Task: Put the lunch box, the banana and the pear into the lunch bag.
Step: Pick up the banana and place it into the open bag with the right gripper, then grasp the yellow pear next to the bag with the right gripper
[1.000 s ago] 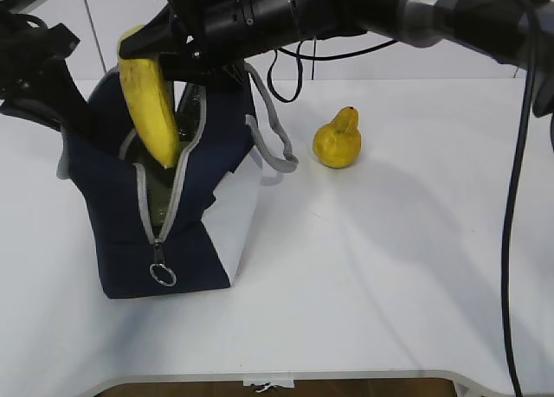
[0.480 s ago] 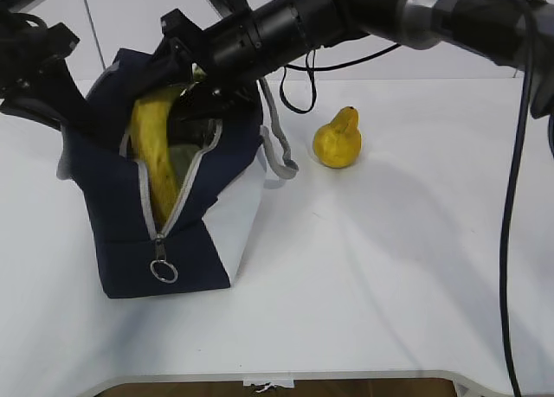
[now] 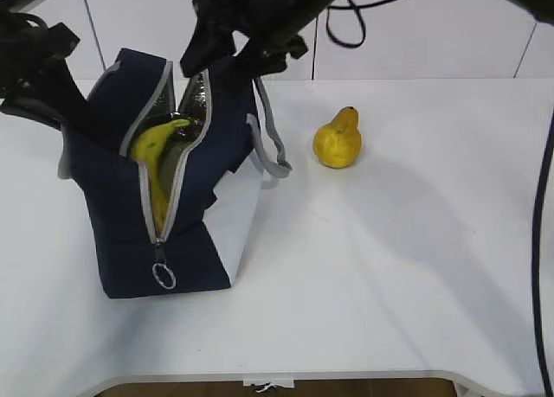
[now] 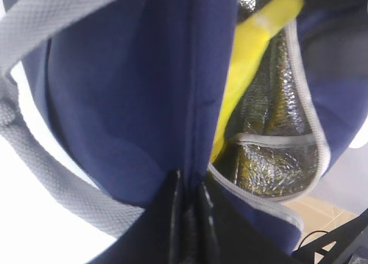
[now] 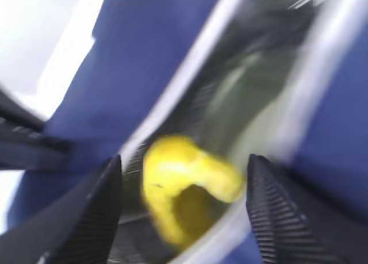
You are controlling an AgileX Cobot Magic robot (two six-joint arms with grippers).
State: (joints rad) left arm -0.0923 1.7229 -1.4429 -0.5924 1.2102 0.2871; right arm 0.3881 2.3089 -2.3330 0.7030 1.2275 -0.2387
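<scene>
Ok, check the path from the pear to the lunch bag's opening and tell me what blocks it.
Nothing visible on the table lies between the pear and the lunch bag. The bag's mouth is unzipped, but the banana sticks up in it and the right gripper, jaws open, hangs just above the opening.

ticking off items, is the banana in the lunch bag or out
In. The banana stands inside the open lunch bag, its top end showing between the unzipped edges; nothing grips it.

Matt navy cloth lunch bag (image 3: 121,215) with crinkled silvery foil lining (image 4: 270,155); smooth-skinned banana (image 3: 160,150); smooth white table (image 3: 389,267)
</scene>
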